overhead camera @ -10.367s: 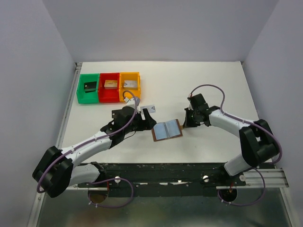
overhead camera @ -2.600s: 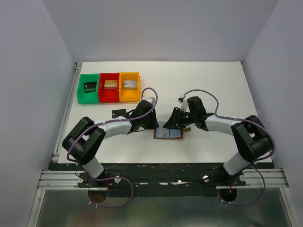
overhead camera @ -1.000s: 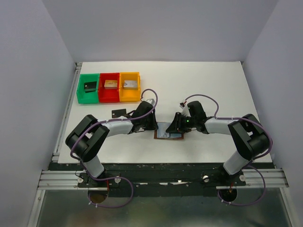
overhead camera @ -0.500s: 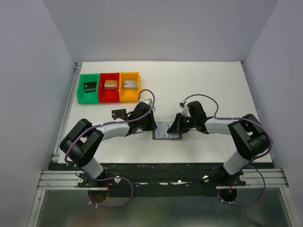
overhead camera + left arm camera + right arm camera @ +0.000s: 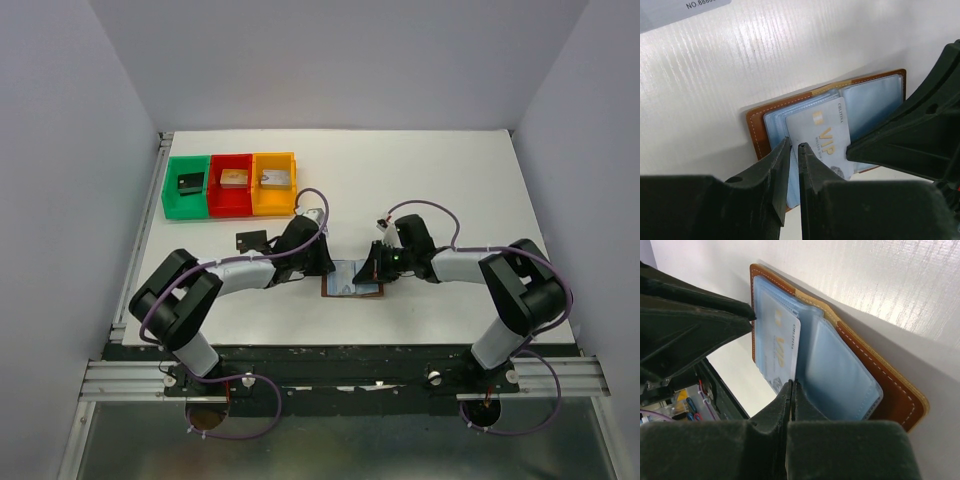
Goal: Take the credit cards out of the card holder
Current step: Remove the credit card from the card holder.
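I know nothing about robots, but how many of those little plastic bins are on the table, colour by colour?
Green bin: 1
Red bin: 1
Orange bin: 1
Total: 3

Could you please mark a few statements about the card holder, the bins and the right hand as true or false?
1. The card holder lies open on the table. True.
2. A pale card marked VIP shows inside it. True.
3. The green bin is empty. False: a black block lies in it.
4. The red bin stands at the right end of the row. False: it is in the middle; the orange bin is at the right end.
5. The right hand is wide open. False: its fingers are shut together.
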